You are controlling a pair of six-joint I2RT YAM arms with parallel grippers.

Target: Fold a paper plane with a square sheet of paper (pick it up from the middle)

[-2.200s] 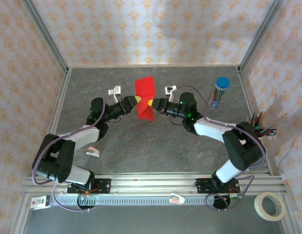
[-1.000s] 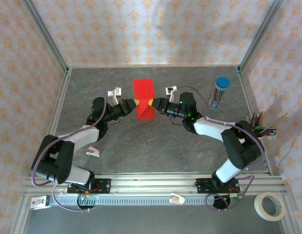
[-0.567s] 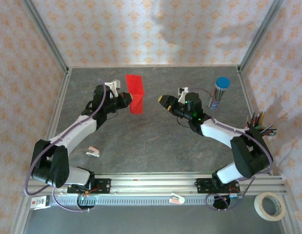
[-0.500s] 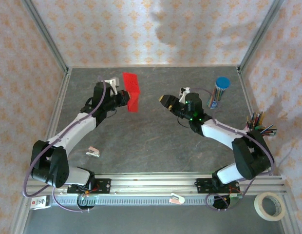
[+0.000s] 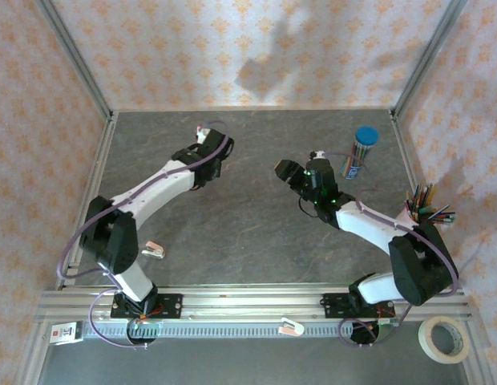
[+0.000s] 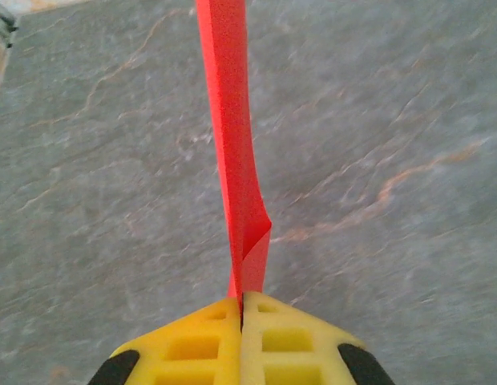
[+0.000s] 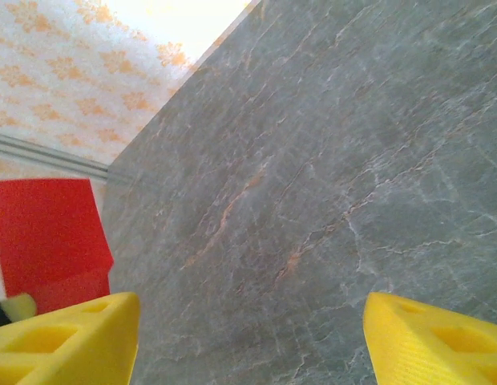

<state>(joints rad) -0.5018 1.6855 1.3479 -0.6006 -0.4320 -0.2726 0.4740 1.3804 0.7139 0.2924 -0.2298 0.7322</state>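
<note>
The square sheet of paper (image 6: 232,152), bright red and folded double, runs edge-on away from my left gripper (image 6: 242,309), whose yellow pads are shut on its near end. It hangs above the grey tabletop as a folded strip, not a pointed paper plane. From above, the left arm's wrist (image 5: 207,154) reaches over the back left of the table. My right gripper (image 5: 284,170) hovers mid-table, open, with nothing between its yellow fingers (image 7: 68,337). The red paper (image 7: 52,233) shows at the left edge of the right wrist view, apart from that gripper.
A blue-capped tube of coloured pencils (image 5: 362,148) stands at the back right. A holder of pencils (image 5: 429,204) sits at the right edge. A small white clip (image 5: 155,249) lies near the left arm's base. A tape roll (image 5: 444,338) lies off the table.
The right gripper has let go of the paper, opened and drawn back to the right. The left arm has carried the paper to the back left and turned its wrist over it.
</note>
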